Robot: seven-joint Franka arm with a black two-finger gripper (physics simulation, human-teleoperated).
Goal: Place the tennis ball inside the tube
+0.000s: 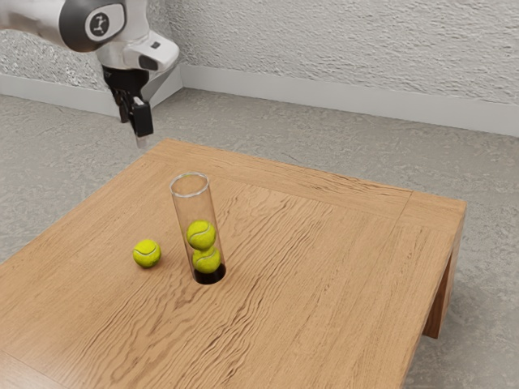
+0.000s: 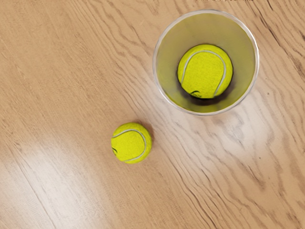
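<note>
High above the table, near the exterior view's upper left, my gripper point(image 1: 133, 131) hangs open with its two fingers apart and nothing between them. One loose tennis ball point(image 1: 147, 253) rests on the tabletop beside the tube; the wrist view shows this same ball point(image 2: 131, 143) below my hand. The clear tube point(image 1: 183, 209) stands upright with a black base and an open top, and two tennis balls point(image 1: 201, 235) are stacked inside it. From above, the wrist view shows the tube's round rim point(image 2: 254, 62) and the upper ball point(image 2: 205, 71) within.
The wooden table point(image 1: 324, 267) extends toward the exterior view's right, around the tube and the loose ball. Its far edge lies below my gripper in the exterior view. Behind it are a grey floor point(image 1: 284, 134) and a white textured wall point(image 1: 340, 49).
</note>
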